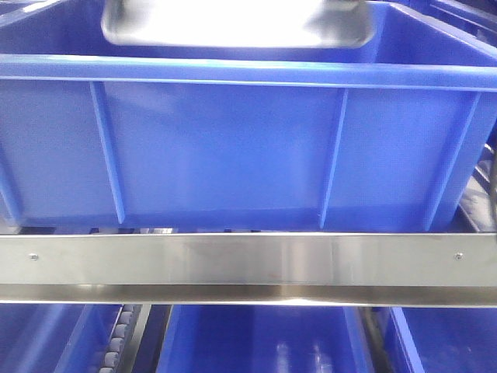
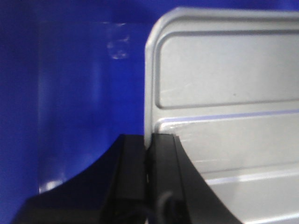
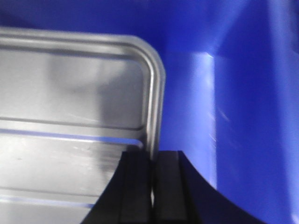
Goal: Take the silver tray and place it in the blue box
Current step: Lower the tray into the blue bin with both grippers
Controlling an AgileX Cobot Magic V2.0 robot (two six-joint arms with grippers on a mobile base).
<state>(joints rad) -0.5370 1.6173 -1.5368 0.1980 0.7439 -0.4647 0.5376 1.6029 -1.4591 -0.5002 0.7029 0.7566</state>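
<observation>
Blue box (image 1: pixel 233 148) fills most of front cam: near wall w/ thin vertical ribs, thick rim across the top, sitting just above a horiz steel rail (image 1: pixel 248 260) w/ a screw near each end. Silver tray (image 1: pixel 233 23) is at 12 o'clock in front cam, seen over the box's near rim and inside the box outline, rounded corners visible, surface blown out by glare. Can't tell whether it touches the box floor. Below the rail, more blue crates (image 1: pixel 256 342) at 6 o'clock, and a strip of grey rollers (image 1: pixel 116 342) at 7 o'clock. L wrist cam: tray (image 2: pixel 224 93) takes the 3 o'clock half, recessed floor w/ raised ridges, blue box interior (image 2: pixel 70 93) at 9 o'clock. Left gripper (image 2: pixel 148 140) at 6 o'clock is clamped on the tray's side rim, one black finger (image 2: pixel 133 168) outside the rim, the other on the tray side. R wrist cam mirrors it: tray (image 3: pixel 70 93) at 9 o'clock, box wall (image 3: pixel 224 93) at 3 o'clock, right gripper (image 3: pixel 152 156) at 6 o'clock pinching the opposite side rim just below the rounded corner, fingers (image 3: pixel 135 186) nearly together w/ only the rim edge between.
</observation>
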